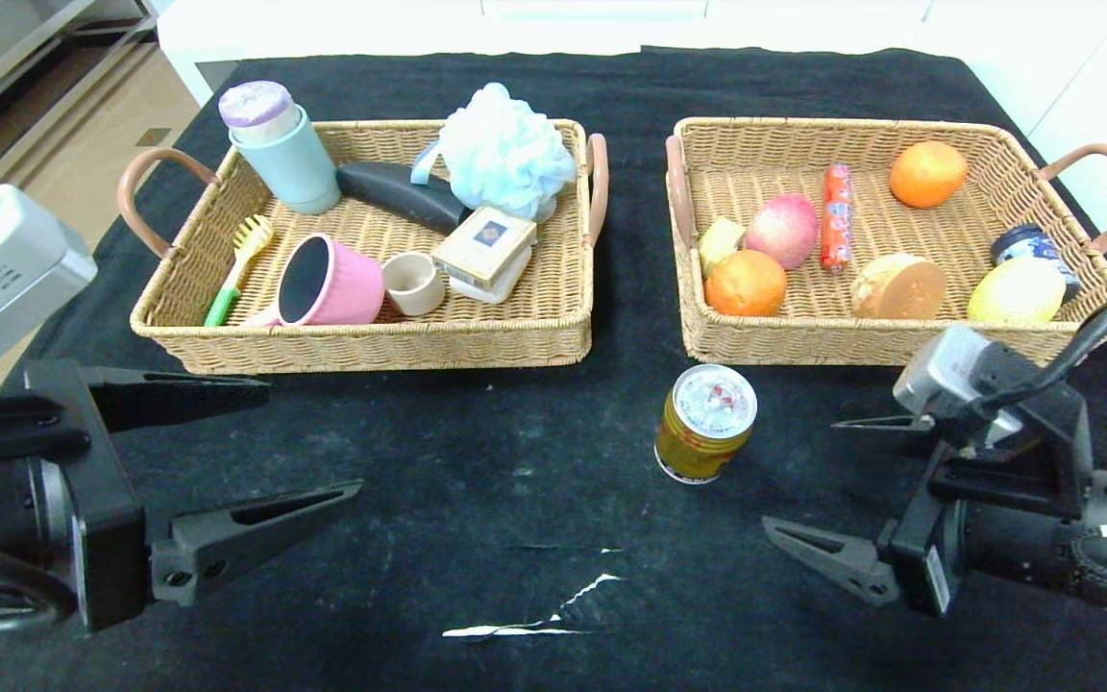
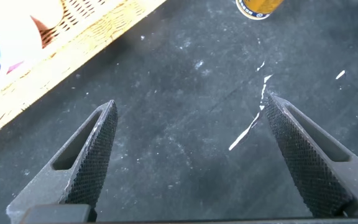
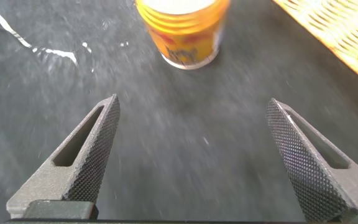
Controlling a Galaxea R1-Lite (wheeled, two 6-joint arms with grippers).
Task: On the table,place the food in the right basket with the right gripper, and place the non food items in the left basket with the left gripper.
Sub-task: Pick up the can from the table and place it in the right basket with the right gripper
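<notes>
A gold can with a silver top (image 1: 705, 423) stands on the black table (image 1: 477, 500) just in front of the right basket (image 1: 890, 341); it also shows in the right wrist view (image 3: 182, 31). My right gripper (image 1: 803, 476) is open and empty, low over the cloth to the right of the can. In that basket lie the sausage stick (image 1: 837, 216), the tuber (image 1: 899, 286) and the lemon (image 1: 1017, 291). The left basket (image 1: 361, 341) holds the pink saucepan (image 1: 323, 281) and the cream card box (image 1: 484, 248). My left gripper (image 1: 308, 442) is open and empty at the front left.
The right basket also holds two oranges (image 1: 928, 173), a peach (image 1: 782, 229) and a dark jar (image 1: 1029, 242). The left basket also holds a blue cup (image 1: 289, 159), a bath puff (image 1: 505, 149), a brush (image 1: 241, 264) and a small cup (image 1: 414, 282). A white tear (image 1: 534, 615) marks the cloth.
</notes>
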